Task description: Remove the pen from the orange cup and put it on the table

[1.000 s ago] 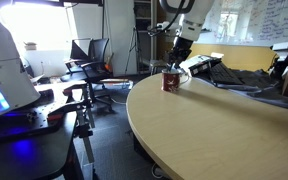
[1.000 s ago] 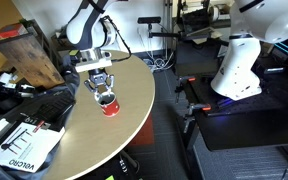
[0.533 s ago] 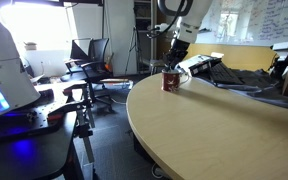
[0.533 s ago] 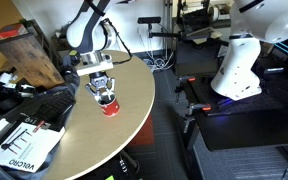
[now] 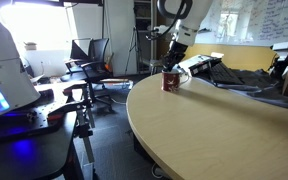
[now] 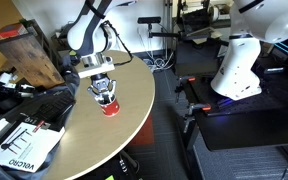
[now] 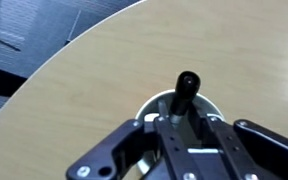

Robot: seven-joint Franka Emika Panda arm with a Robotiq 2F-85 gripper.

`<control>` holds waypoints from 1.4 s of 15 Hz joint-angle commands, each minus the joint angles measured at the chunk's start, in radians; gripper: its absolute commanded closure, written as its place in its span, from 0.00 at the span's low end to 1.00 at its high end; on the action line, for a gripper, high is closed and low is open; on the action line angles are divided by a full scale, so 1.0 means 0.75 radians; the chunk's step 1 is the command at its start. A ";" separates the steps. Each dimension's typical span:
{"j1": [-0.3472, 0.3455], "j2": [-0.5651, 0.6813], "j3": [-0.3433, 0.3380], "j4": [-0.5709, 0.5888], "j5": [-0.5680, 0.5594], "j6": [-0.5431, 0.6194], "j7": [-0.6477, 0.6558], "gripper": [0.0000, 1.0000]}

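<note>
Tabletop (image 5: 224,130): large tan top with a curved edge. Orange cup (image 6: 108,105) stands upright on it, not far from that edge. Claw (image 6: 103,90) leans over the cup, fingertips at the rim.

Wrist view shows the claw closing on the pen (image 7: 184,90). The dark stick runs up out of the fingers, with the cup's pale rim right behind it. So the pen is still in the cup, not on the tabletop yet. Its lower end isn't clear of the rim.

Risks for you:
- If you slide sideways before the pen clears, it hooks the rim and tips or drags the cup toward the edge.
- It's a thin stick, so it may pivot or slip in the grip.
- If you release high, it rolls off the curved edge. Get low and well inboard first.
</note>
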 commanded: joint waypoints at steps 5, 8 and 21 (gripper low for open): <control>-0.051 -0.089 0.044 -0.053 0.095 -0.076 -0.140 0.95; -0.012 -0.246 0.019 -0.184 0.101 -0.004 -0.209 0.95; 0.040 -0.568 -0.026 -0.422 -0.310 -0.335 0.038 0.95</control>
